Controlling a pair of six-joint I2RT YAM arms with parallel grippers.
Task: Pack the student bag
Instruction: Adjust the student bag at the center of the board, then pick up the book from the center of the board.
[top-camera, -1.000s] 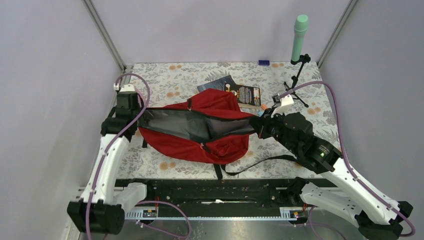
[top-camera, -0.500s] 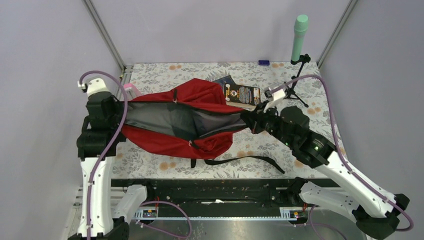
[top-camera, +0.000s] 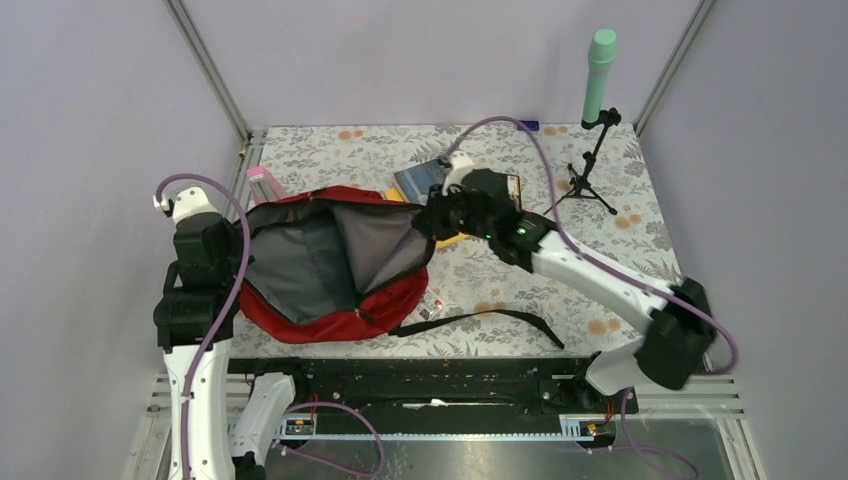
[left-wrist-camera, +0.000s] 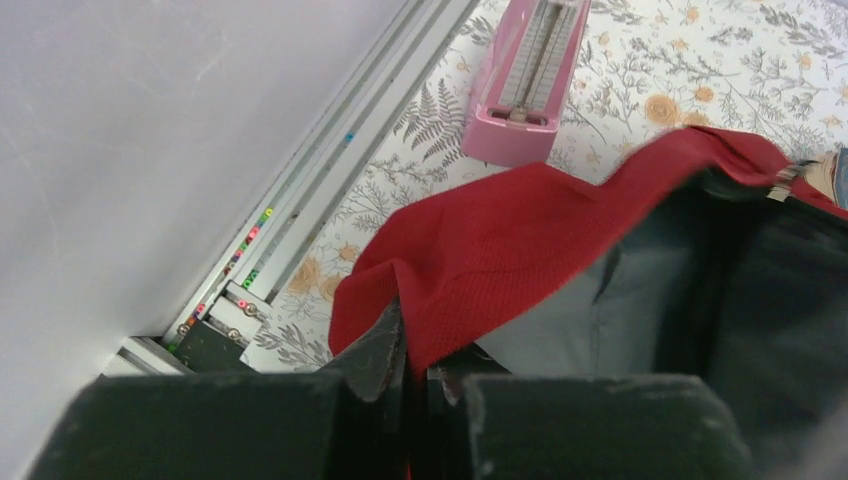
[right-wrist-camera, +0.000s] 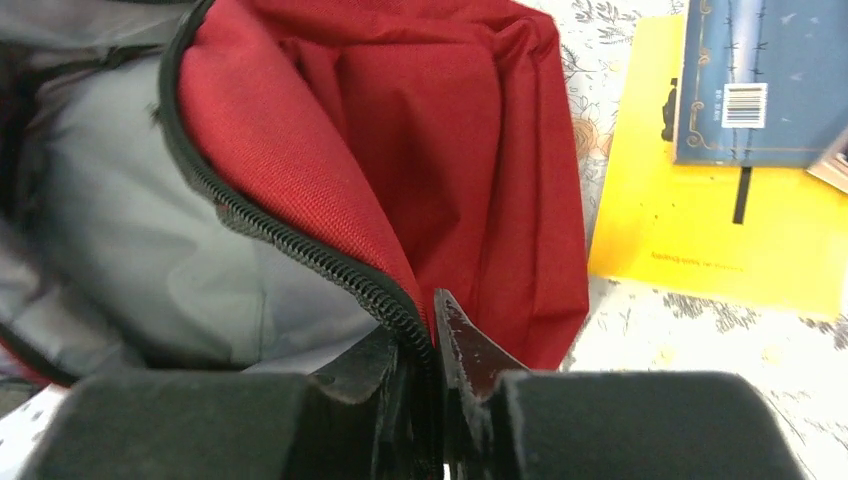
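Note:
The student bag (top-camera: 345, 310) is a large red backpack lying open at the left of the table, its grey lining (top-camera: 310, 265) facing up. My left gripper (top-camera: 232, 232) is shut on the bag's left rim; red fabric (left-wrist-camera: 520, 240) runs between its jaws. My right gripper (top-camera: 432, 222) is starting to open on the bag's right rim at the black zipper (right-wrist-camera: 300, 250). The mouth is spread wide between the two grippers. A black strap (top-camera: 490, 318) trails out to the right of the bag.
A pink case (left-wrist-camera: 525, 85) lies by the left rail, behind the bag. A blue book (right-wrist-camera: 765, 80) sits on a yellow book (right-wrist-camera: 700, 230) just right of the bag. A black tripod with a green cylinder (top-camera: 598, 90) stands at the back right.
My right gripper has moved left and back with the bag's rim. The bag has bunched toward the left and its mouth has gone from a long slit to a wide opening. The left arm moved up and to the left.

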